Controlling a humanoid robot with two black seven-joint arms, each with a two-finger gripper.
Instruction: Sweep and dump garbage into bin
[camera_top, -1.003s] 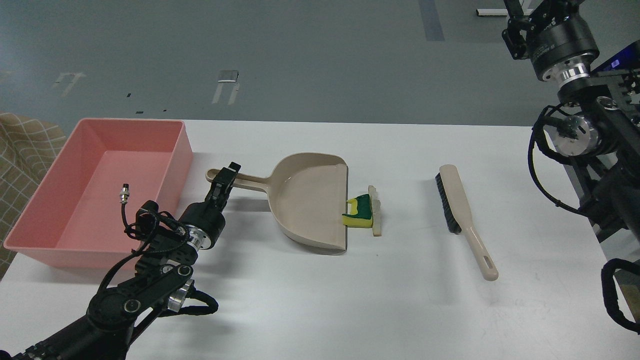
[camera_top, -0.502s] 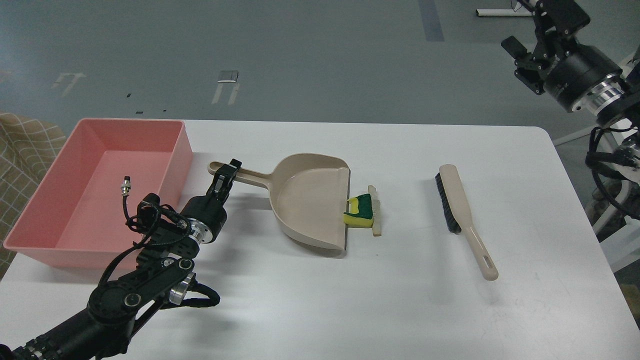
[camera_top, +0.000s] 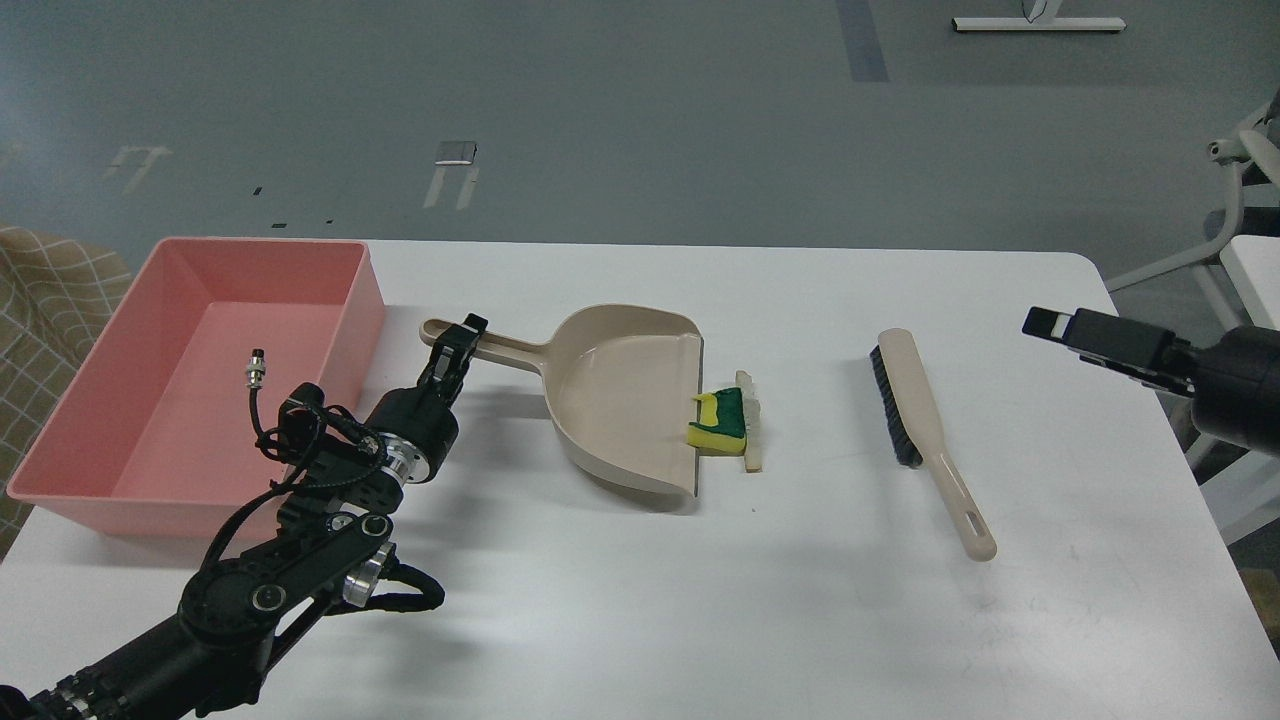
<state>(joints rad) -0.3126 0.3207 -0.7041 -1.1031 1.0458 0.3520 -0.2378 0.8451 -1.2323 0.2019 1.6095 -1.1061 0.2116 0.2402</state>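
Observation:
The garbage lies mid-table: a yellow sponge chunk with a green layer (camera_top: 718, 422) and a pale beige flat slice (camera_top: 752, 425) just right of it. Only the sponge sits against the open lip of the beige dustpan (camera_top: 625, 395). My left gripper (camera_top: 455, 345) is shut on the dustpan's handle, and a shadow under the pan suggests its lip is slightly raised. The pink bin (camera_top: 365, 300) stands at the far left and holds nothing. My right gripper (camera_top: 1045, 323) reaches in from the right edge, well right of the brush; its fingers cannot be told apart.
The beige black-bristled brush (camera_top: 925, 420) lies on the white table (camera_top: 800, 600) right of the garbage, handle toward me. A checked cloth (camera_top: 40, 290) shows past the table's left edge. A white chair frame (camera_top: 1235, 200) stands off the table's right corner.
My right arm has swung down from the upper right and now points in low from the right edge. My left gripper has barely moved the dustpan handle.

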